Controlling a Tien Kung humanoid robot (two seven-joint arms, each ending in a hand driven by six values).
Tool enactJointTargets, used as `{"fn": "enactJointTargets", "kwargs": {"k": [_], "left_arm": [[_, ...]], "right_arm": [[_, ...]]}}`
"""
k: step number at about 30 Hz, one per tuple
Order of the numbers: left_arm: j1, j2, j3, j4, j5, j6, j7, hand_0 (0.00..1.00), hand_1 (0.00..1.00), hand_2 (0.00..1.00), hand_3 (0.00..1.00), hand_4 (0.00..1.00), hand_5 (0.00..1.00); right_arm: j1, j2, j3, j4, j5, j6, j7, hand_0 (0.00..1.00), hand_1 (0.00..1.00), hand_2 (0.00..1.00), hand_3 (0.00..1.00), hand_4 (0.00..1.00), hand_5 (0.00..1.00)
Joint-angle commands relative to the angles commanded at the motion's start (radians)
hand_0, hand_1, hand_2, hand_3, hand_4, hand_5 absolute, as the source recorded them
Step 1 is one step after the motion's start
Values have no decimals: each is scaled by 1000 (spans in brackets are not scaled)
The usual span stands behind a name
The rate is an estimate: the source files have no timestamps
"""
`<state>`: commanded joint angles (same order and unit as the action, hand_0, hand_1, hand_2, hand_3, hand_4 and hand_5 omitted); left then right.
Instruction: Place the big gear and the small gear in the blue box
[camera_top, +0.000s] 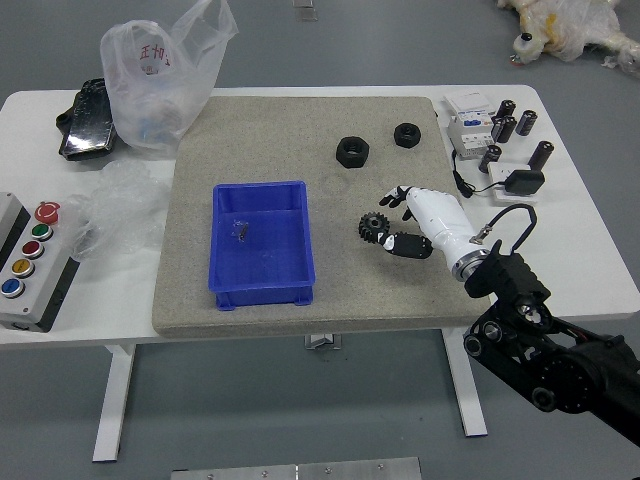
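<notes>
My right hand reaches in from the right, white with black fingers. Its fingers are spread, some above and one below, with a gap between them. A black toothed gear is just left of this gap, at the tip of the lower finger; whether they touch is unclear. The blue box stands left of the gear on the grey-brown mat. A small dark item shows inside it, too small to identify. No second toothed gear can be made out. The left arm is out of view.
Two black nut-like rings lie behind the hand. Small black cylinders and white boxes stand at the back right. Plastic bags, a black tray and a button panel are at the left.
</notes>
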<state>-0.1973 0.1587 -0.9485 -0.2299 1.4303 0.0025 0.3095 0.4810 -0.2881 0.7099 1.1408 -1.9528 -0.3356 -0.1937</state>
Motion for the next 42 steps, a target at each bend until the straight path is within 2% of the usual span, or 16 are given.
{"fn": "enactJointTargets", "kwargs": {"k": [10,11,16,17,22,23,28,29,34,35,37,42], "left_arm": [[2,-1,-9,0,6,0,3,754,715,697,817,752,563],[2,-2,-9,0,6,0,3,753,714,696,815,751,562],[2,-4,-7,0,4,0,3,753,714,696,815,751,562],[2,-4,-7,0,4,0,2,753,714,696,815,750,560],[3,-4,-5,0,2,0,0,753,714,696,815,750,560],[3,-4,-4,0,1,0,0,752,713,695,813,750,560],[2,-5,0,0,-3,1,-3,752,713,695,813,750,560],[2,-5,0,0,-3,1,-3,752,712,693,813,747,558],[2,-5,-1,0,-3,2,-4,752,712,693,813,747,558],[2,-5,-1,0,-2,2,-4,751,712,693,812,746,560],[3,-5,-1,0,-3,2,-4,751,712,693,812,746,560],[4,-4,-8,-1,3,1,-3,750,711,693,812,746,562]], "right_arm": [[6,-7,-15,-36,-10,22,-16,334,518,651,670,739,339],[6,-6,-18,-39,-9,24,-18,335,520,656,672,778,361],[6,-5,-37,-60,1,33,-27,335,520,656,672,778,361],[7,-5,-42,-65,4,34,-28,336,522,569,651,631,292],[8,-4,-62,-79,28,26,-26,336,522,569,651,631,292],[9,-3,-65,-80,33,22,-25,355,481,436,499,265,150],[12,4,-76,-80,47,-3,-16,355,481,436,499,265,150],[12,5,-77,-80,49,-7,-15,347,459,347,354,237,65],[13,7,-77,-82,57,-19,-9,347,459,347,354,237,65],[13,7,-75,-80,58,-21,-7,344,452,334,345,197,65],[16,4,-72,-74,58,-23,-7,344,452,334,345,197,65],[48,-14,-64,1,46,-22,-22,346,453,337,343,187,61]]}}
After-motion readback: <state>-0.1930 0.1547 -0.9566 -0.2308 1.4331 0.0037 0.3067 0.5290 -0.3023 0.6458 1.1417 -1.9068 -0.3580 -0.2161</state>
